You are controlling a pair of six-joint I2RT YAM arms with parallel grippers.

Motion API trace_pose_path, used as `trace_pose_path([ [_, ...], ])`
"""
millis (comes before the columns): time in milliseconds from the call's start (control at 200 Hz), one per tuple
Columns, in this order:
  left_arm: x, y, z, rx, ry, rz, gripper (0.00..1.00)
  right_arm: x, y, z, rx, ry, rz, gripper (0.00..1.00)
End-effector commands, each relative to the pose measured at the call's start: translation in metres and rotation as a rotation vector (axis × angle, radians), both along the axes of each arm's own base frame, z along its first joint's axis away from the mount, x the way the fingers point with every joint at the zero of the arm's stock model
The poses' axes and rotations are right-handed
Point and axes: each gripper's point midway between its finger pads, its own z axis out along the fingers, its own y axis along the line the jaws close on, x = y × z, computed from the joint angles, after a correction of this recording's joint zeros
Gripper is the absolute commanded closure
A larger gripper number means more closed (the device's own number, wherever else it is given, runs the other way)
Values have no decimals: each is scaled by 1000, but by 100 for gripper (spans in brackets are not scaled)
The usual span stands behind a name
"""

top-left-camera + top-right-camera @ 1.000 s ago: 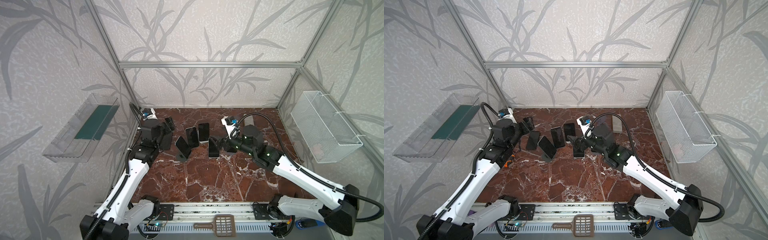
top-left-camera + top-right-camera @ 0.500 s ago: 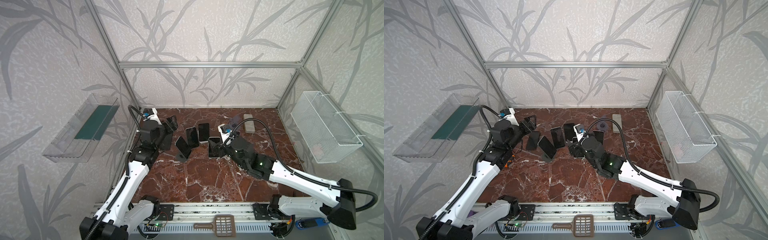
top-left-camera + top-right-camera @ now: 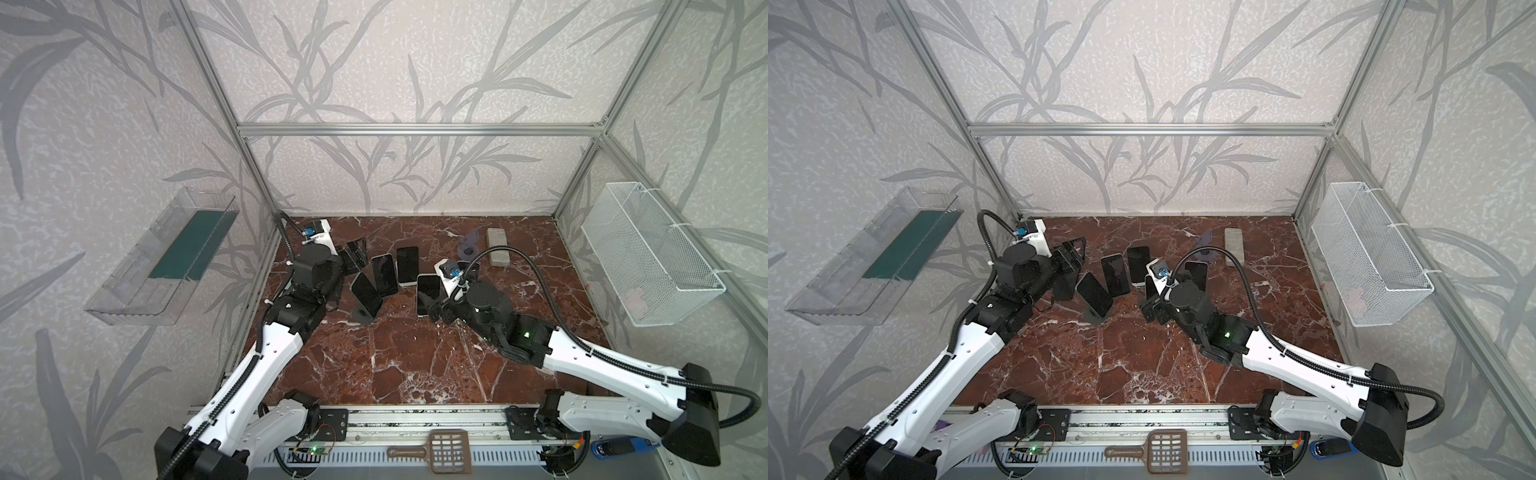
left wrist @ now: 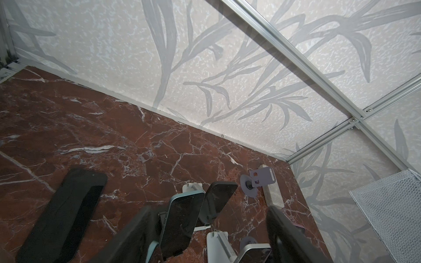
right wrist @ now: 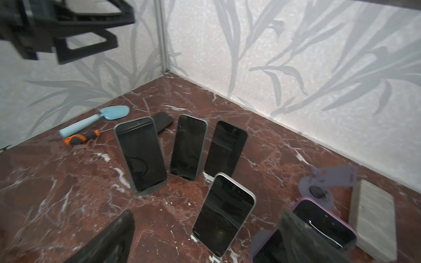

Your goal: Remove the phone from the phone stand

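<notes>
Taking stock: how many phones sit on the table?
6. Small black phone flat by the blue trowel; grey-framed phone, teal-framed phone and tall black phone propped side by side; silver-framed phone in front; purple-cased phone beside the grey block. Others may be hidden.

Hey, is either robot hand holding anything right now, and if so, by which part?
Nothing is held. The left hand is open and empty; the right hand is open wide before the white-edged phone, not gripping it.

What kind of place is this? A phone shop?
Probably a robot practice booth, not a shop: white left arm and right arm on a rail, a metal frame around papered walls, phones propped on stands.
</notes>
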Motion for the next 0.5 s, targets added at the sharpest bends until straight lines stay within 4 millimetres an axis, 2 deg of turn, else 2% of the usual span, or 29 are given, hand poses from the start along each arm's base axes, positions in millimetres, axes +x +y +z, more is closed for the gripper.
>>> trace_pose_path([
  [0, -4, 13, 14, 26, -42, 57, 21, -18, 42, 19, 20, -34, 231, 0],
  [290, -12, 58, 25, 113, -82, 250, 11, -16, 121, 10, 41, -3, 475, 1],
  [495, -16, 77, 29, 93, -101, 316, 9, 1, 154, 0, 27, 8, 515, 1],
])
